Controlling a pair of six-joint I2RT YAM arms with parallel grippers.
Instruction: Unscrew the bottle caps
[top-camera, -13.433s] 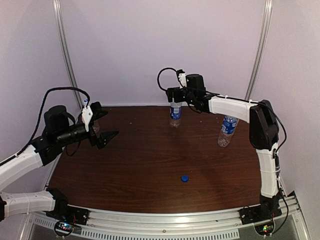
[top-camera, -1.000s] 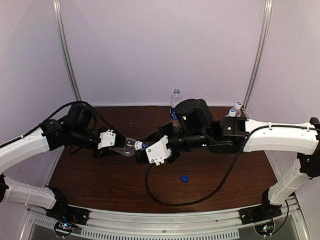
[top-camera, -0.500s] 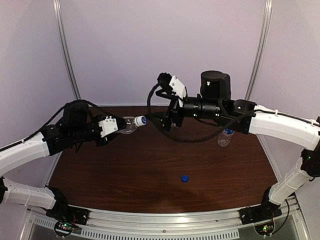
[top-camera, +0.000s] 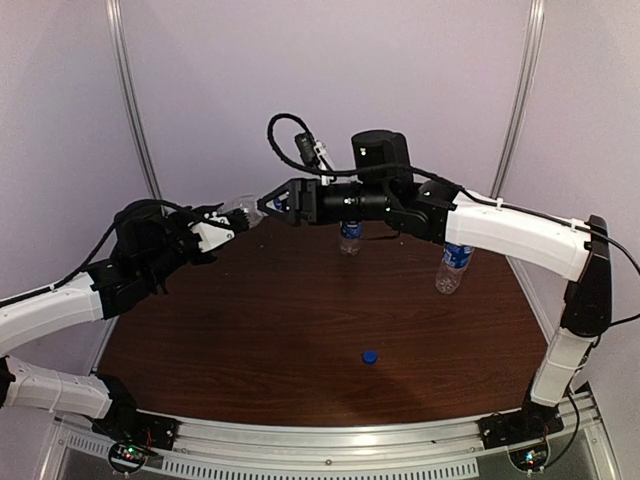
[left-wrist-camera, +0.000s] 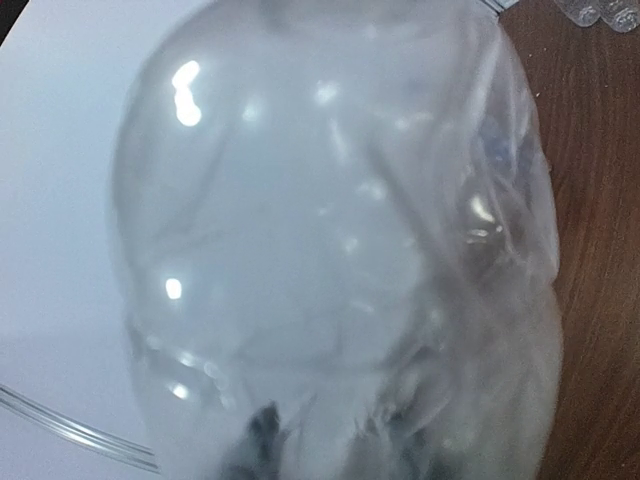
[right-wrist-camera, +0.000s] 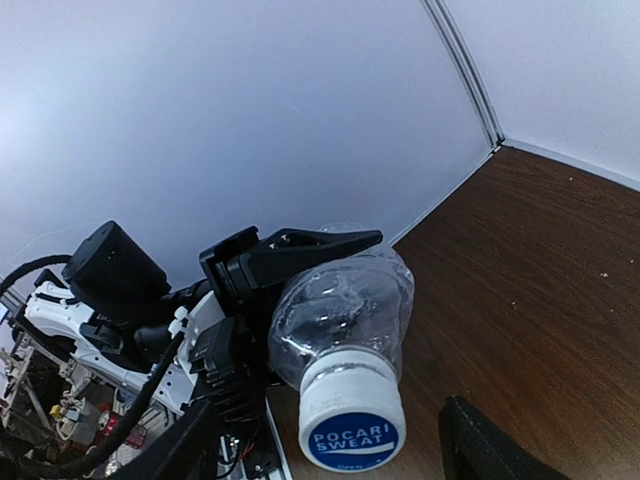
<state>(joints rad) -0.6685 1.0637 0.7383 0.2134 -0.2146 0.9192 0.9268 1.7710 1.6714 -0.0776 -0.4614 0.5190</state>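
My left gripper is shut on a clear, label-free bottle, held tilted in the air over the table's back left. That bottle fills the left wrist view, with the fingers dim behind it. Its white cap with a blue printed top points at the right wrist camera. The cap sits between the spread fingers of my open right gripper, which do not touch it. In the top view the right gripper meets the bottle's neck. A loose dark blue cap lies on the table.
A blue-labelled bottle stands at the back centre, partly behind the right arm. Another labelled bottle stands at the right. The brown table ends at white walls behind and at both sides.
The right gripper has swung left and now brackets the held bottle's cap, having been well apart from it. The left arm has raised the bottle slightly up and back.
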